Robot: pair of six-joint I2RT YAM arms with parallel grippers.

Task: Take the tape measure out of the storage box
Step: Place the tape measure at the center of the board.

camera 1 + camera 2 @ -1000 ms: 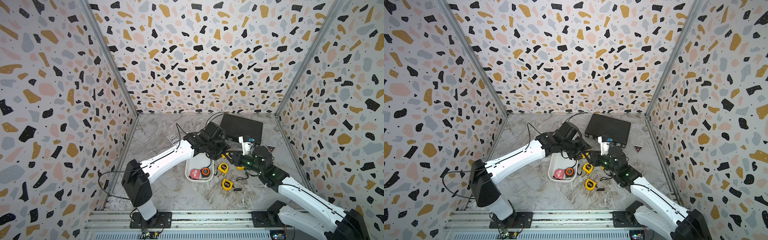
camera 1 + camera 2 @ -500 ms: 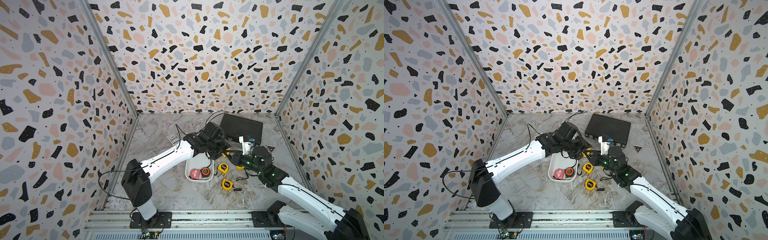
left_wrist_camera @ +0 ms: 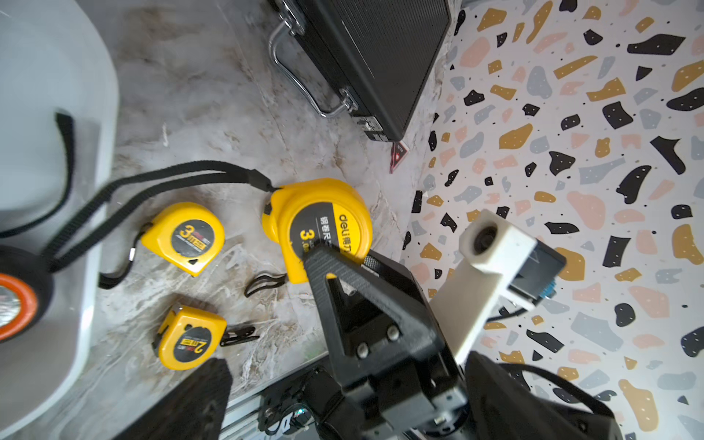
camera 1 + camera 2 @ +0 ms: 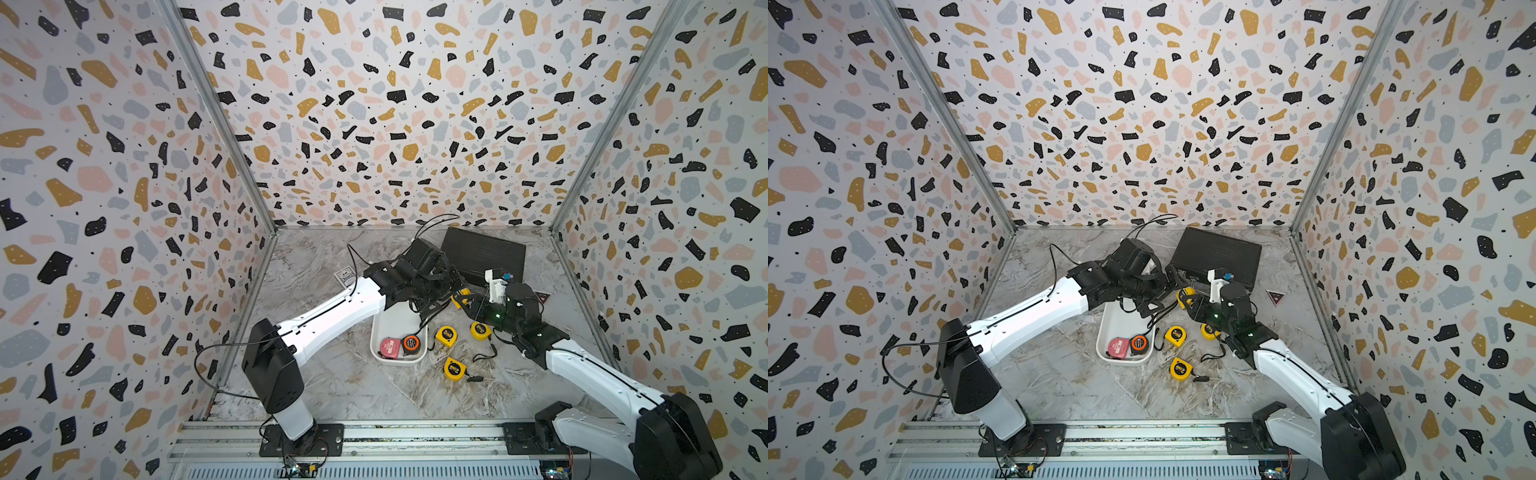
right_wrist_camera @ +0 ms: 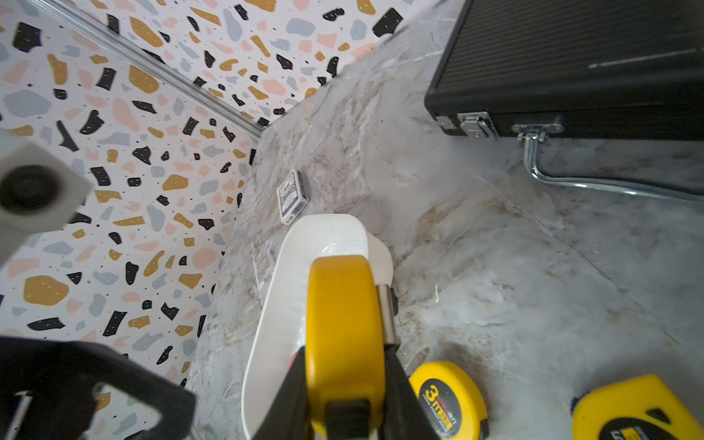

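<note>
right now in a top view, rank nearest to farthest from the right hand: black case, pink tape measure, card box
The right hand grips a yellow tape measure.
1. black case: just behind it
2. pink tape measure: in the storage box, near end
3. card box: far side of the left arm

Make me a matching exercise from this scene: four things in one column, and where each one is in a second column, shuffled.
Things
1. pink tape measure
2. Deli tape measure
3. 2 m tape measure
4. black case

Places
A. lying directly on the table
B. near the back wall
C. inside the storage box
D. clamped in the right gripper

Pairs: 1-C, 2-D, 3-A, 4-B
</note>
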